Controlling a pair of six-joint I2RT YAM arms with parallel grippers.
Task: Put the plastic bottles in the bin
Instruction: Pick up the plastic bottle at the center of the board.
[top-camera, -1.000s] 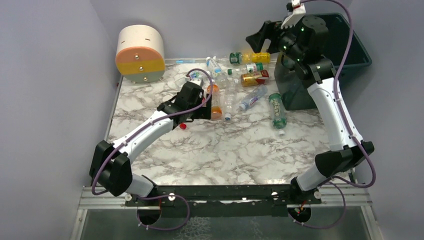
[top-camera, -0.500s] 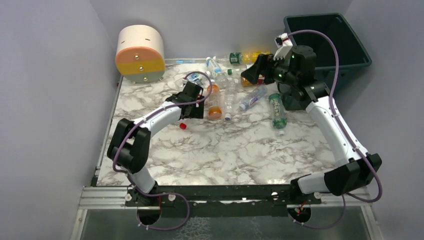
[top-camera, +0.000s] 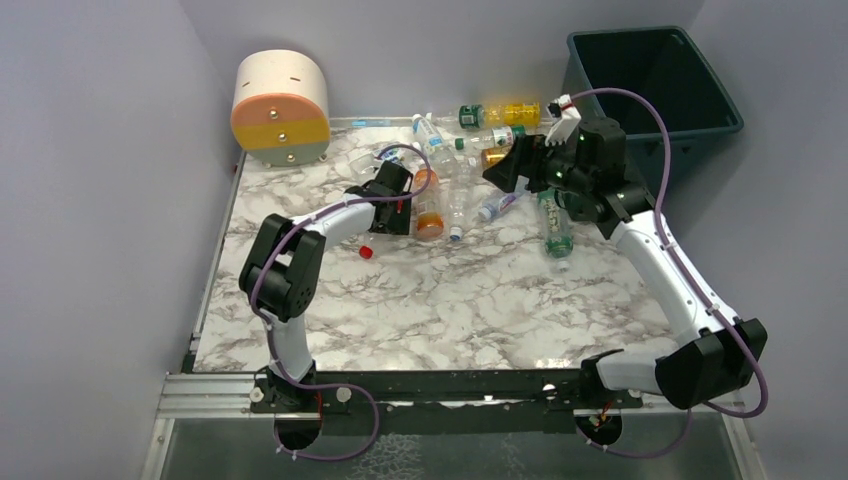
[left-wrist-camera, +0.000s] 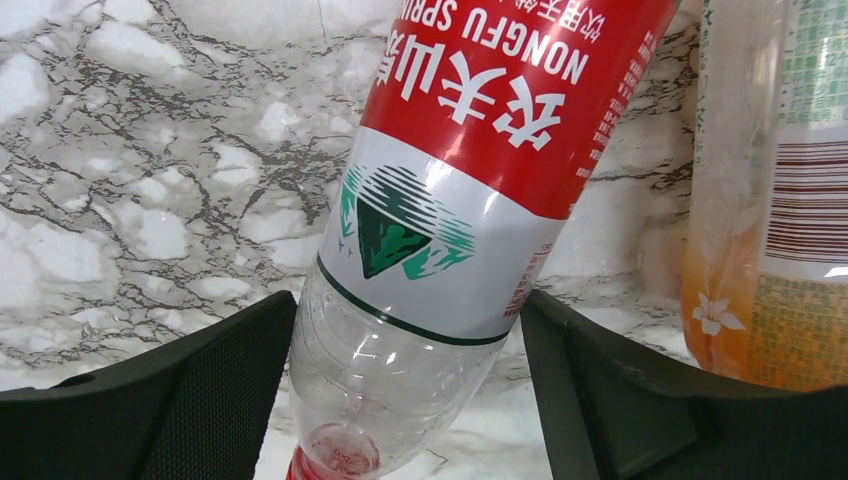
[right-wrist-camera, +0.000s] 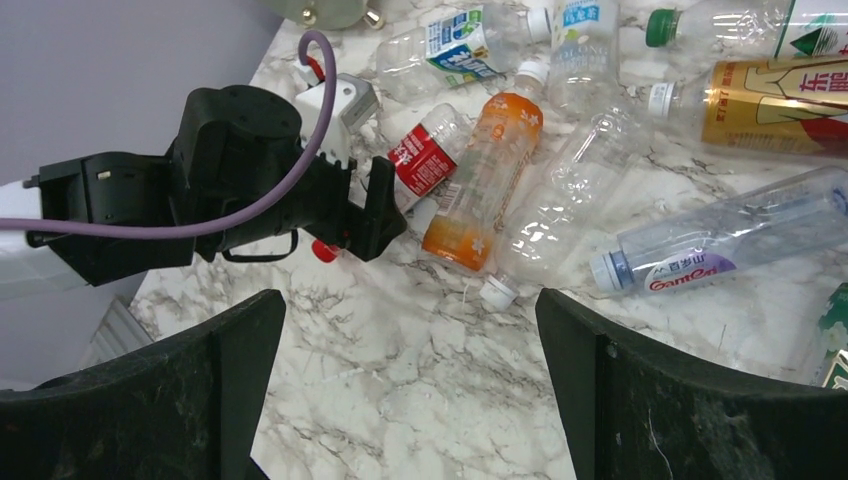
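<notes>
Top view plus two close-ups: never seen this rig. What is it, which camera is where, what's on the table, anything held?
Two robot arms are bolted at the near table edge. The wide picture is from a fixed camera above and behind them; each close-up is from a camera on one wrist. On the marble table lie plastic bottles; a small rounded chest of drawers stands far left, a dark green bin far right. The left gripper straddles a red-label bottle lying flat; whether it pinches it is unclear. The right gripper hangs open and empty above the bottles.
</notes>
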